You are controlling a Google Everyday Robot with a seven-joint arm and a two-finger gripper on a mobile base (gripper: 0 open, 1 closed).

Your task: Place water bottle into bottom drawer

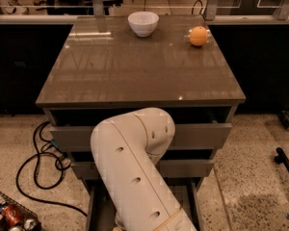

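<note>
My white arm [135, 177] reaches down in front of the cabinet and fills the lower middle of the camera view. The gripper is out of view below the bottom edge, down over the bottom drawer. The bottom drawer [100, 210] is pulled out; only strips of its grey floor and side walls show on either side of the arm. The water bottle is hidden. The two upper drawers [202, 136] stand slightly out, with the arm in front of them.
A white bowl [143, 23] and an orange [198, 35] sit at the back of the brown cabinet top [135, 71]. Black cables [38, 167] lie on the floor at the left. A wire basket with cans [9, 215] is at the bottom left. A black bar [286, 165] lies at the right.
</note>
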